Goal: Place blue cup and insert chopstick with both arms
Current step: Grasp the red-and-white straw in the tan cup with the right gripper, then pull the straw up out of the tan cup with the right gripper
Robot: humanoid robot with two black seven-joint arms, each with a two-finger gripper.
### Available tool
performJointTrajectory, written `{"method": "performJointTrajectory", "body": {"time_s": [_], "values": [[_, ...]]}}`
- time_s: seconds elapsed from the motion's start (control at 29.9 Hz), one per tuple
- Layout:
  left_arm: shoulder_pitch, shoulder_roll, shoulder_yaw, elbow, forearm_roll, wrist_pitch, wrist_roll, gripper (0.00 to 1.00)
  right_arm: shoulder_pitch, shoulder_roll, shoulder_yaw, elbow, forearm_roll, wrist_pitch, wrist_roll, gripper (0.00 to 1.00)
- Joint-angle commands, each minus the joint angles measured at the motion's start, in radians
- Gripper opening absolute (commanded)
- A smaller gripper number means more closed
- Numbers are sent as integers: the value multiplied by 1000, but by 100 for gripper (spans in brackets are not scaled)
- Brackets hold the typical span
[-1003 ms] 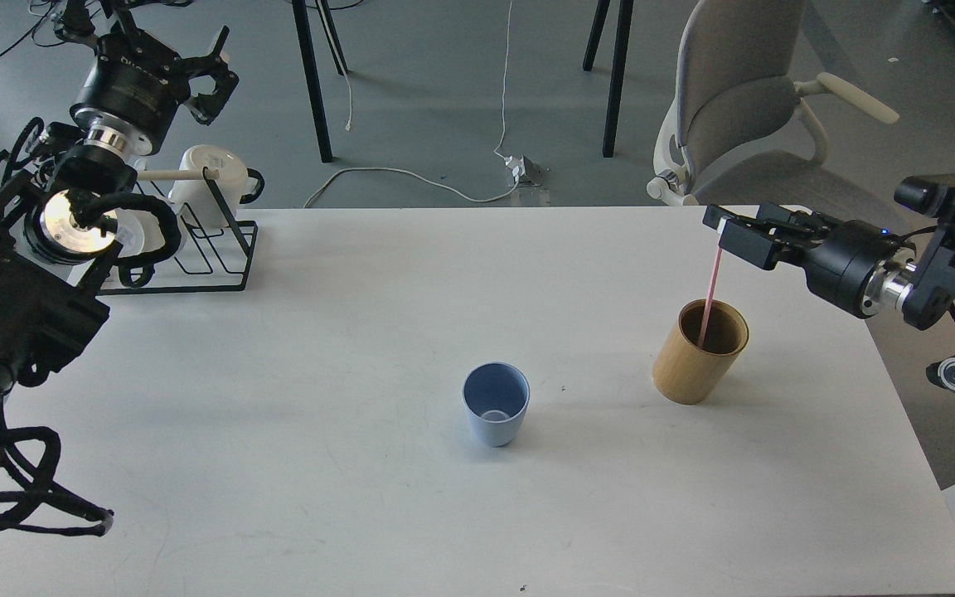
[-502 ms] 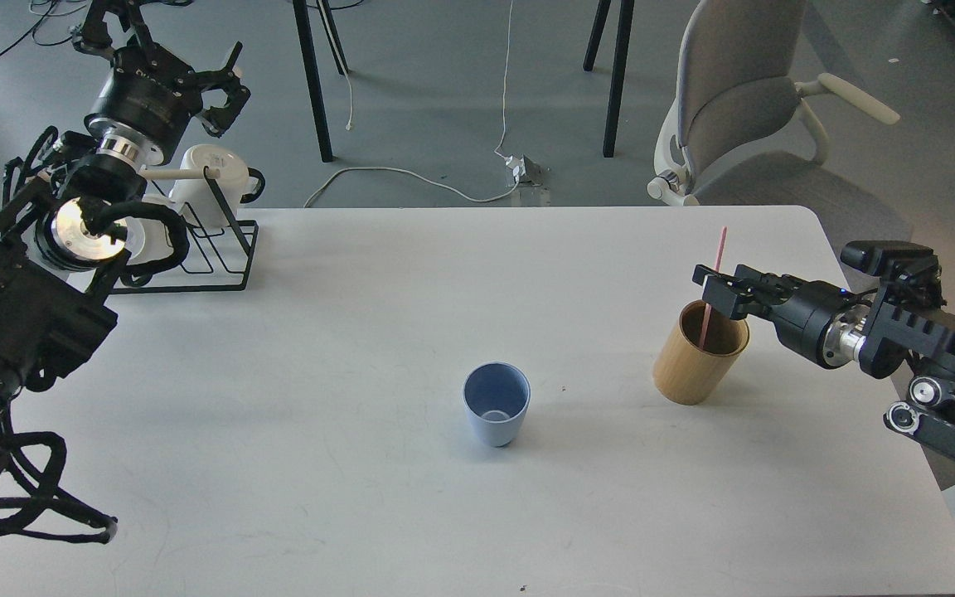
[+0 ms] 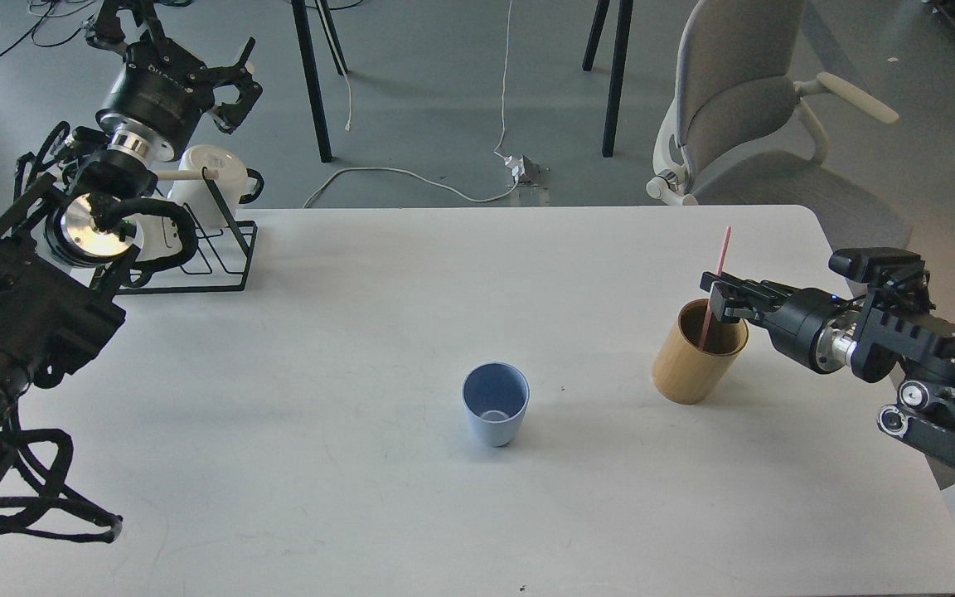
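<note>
The blue cup (image 3: 496, 405) stands upright and empty at the table's centre, away from both arms. The pink chopstick (image 3: 721, 257) stands tilted inside the tan bamboo cylinder (image 3: 697, 355) at the right, its top sticking up above my right gripper (image 3: 719, 300). That gripper sits level at the cylinder's rim, right by the stick, and its jaws are closed on it. My left gripper (image 3: 239, 89) is open and empty, raised beyond the table's far left edge above the mug rack.
A black wire rack (image 3: 204, 249) with white mugs (image 3: 210, 186) on a wooden rod stands at the far left corner. A grey office chair (image 3: 743, 99) and black table legs are behind the table. A cable lies on the floor.
My right gripper has dropped from the stick's top to the cylinder's rim while the stick stayed in the cylinder, then drew slightly right. My left gripper has sunk slightly and shifted a little right.
</note>
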Motion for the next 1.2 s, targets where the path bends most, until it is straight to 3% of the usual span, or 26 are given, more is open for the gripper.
{"method": "performJointTrajectory", "body": {"time_s": [0.0,0.33,0.5,0.77,0.97,1.17], "values": [[3,-1,1,3,0,0,-3,100,3,0,0,0,-29,0,-1,4],[3,1,1,3,1,0,0,100,55,-17,1,45,-40,-5,-1,0],[1,5,40,3,11,0,3,100,97,-153,3,201,-41,-1,-17,0],[1,-1,76,-6,9,0,3,100,239,-221,7,235,-38,1,-12,0],[0,1,117,-5,9,0,8,100,327,-186,9,261,-21,4,-12,0],[0,-1,139,-5,9,0,6,100,315,-3,-2,264,-3,4,-14,0]]}}
